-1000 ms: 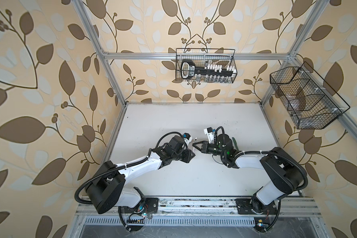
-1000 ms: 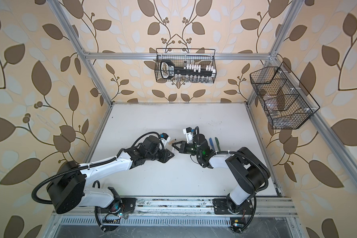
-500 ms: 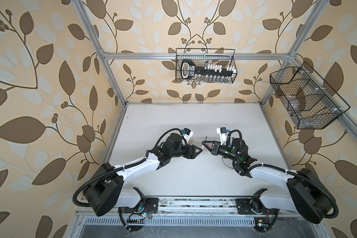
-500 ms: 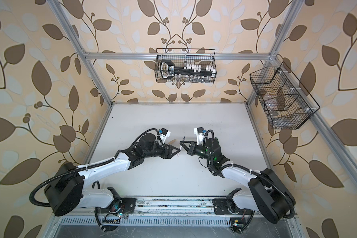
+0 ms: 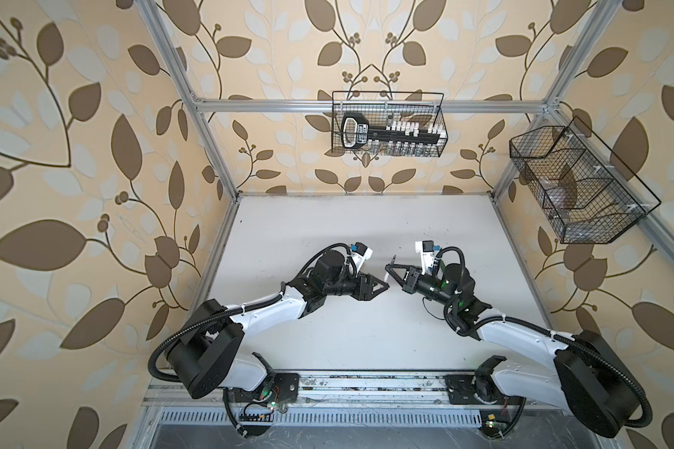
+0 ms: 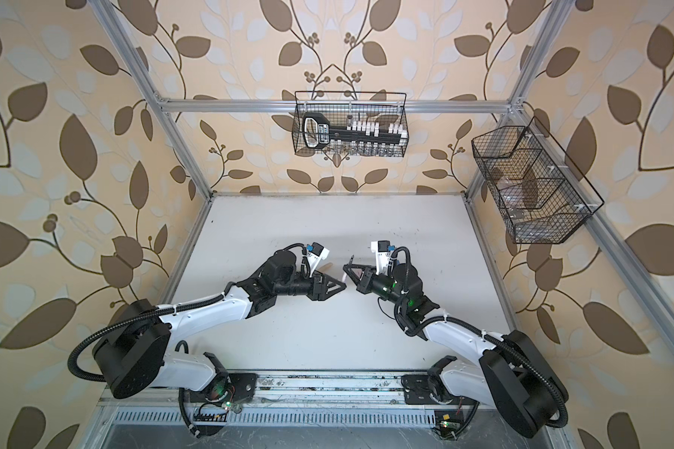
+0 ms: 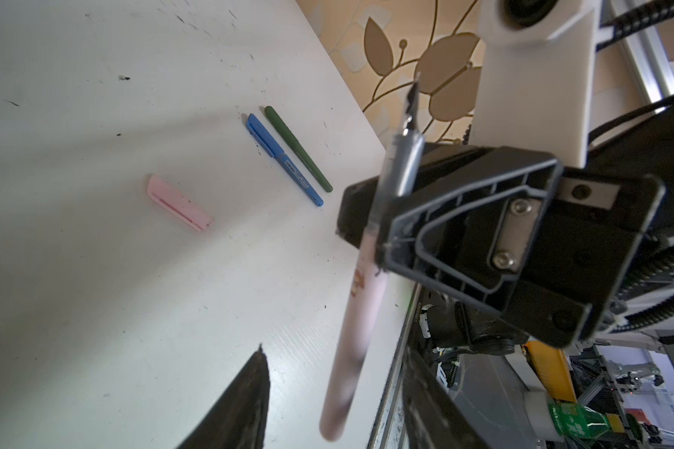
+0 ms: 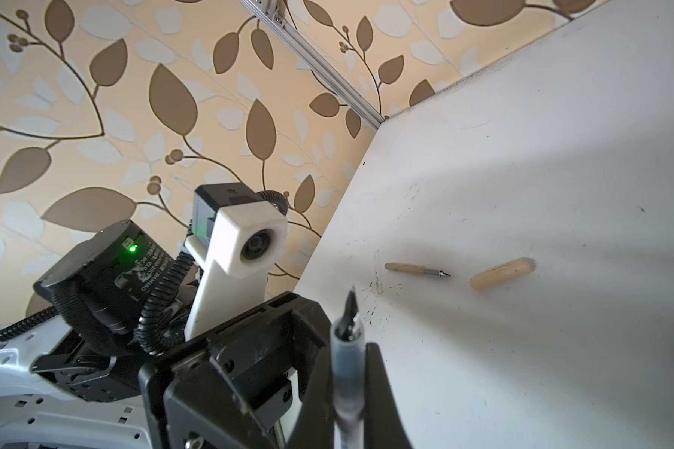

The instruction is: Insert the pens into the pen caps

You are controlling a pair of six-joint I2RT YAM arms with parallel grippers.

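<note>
two claws meet nose to nose over the middle of the table (image 5: pixel 327 342), and the coming move turns on one line, that of the whitish-pink pen (image 7: pixel 360 303). the right claw (image 7: pixel 382 248) is clamped across its barrel just below the grey neck. the pen's long axis therefore runs crosswise to that claw's fingers, dark nib up and away from the table. its blunt end hangs down between the fingers (image 7: pixel 250 392) of the left claw (image 5: pixel 384 287). those fingers stand apart and grip nothing.

the pink cap (image 7: pixel 178 202) lies flat on the table, well apart from both claws and from the nib; the arms hide it in both top views. as i judge it, the left claw is to close on the pen and take it over, freeing the right claw to fetch the cap, then turn its mouth to face the nib along the pen's axis.

the blue pen (image 7: pixel 285 161) and green pen (image 7: pixel 298 149) lie side by side and look capped. the tan pen (image 8: pixel 415 269) points its nib at the tan cap (image 8: pixel 502 274), near it but apart.

as for writing, the reddish print on the pink barrel is blurred and the blue pen's label is too small to read. a sticker on the left arm's motor (image 8: pixel 145 272) sits upside down, and one word looks like "damiao".
</note>
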